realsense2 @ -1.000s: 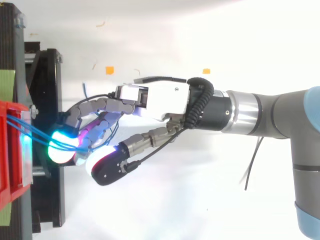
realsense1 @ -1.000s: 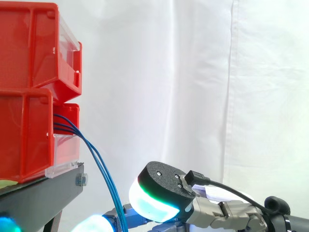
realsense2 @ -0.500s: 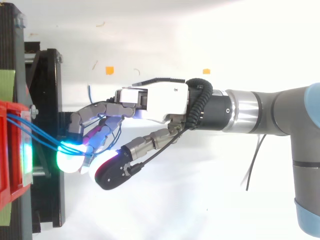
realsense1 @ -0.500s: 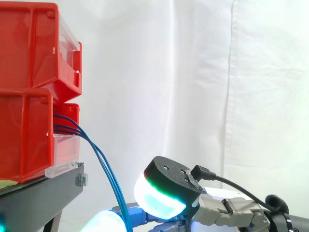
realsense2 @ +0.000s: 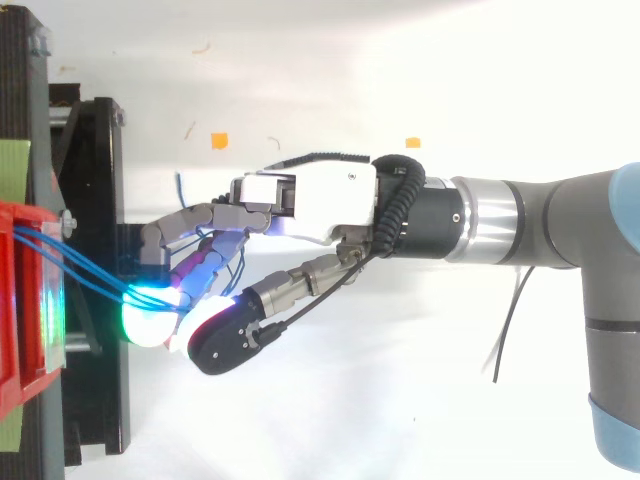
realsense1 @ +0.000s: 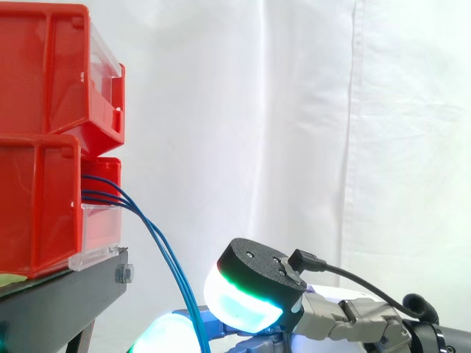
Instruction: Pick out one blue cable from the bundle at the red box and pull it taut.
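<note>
Side view, nearest me: the hand (realsense1: 254,290) sits low, a touch farther from the red box (realsense1: 37,213) than a second ago, its fingers clenched on the blue cables (realsense2: 75,268). Several strands run into the glowing pads (realsense2: 148,322), not one, so I judge the singling-out unfinished. They leave the box front and curve down to the hand, drawn out further but not taut. Behind hangs the white curtain (realsense1: 294,110).

Arm in from 3 o'clock, hand closed toward 9 o'clock.
From above, the arm (realsense2: 560,225) lies level; the hand (realsense2: 310,200) curls its fingers (realsense2: 185,218) and thumb (realsense2: 225,340) onto the blue cables (realsense2: 90,278), pads glowing cyan-green.
</note>
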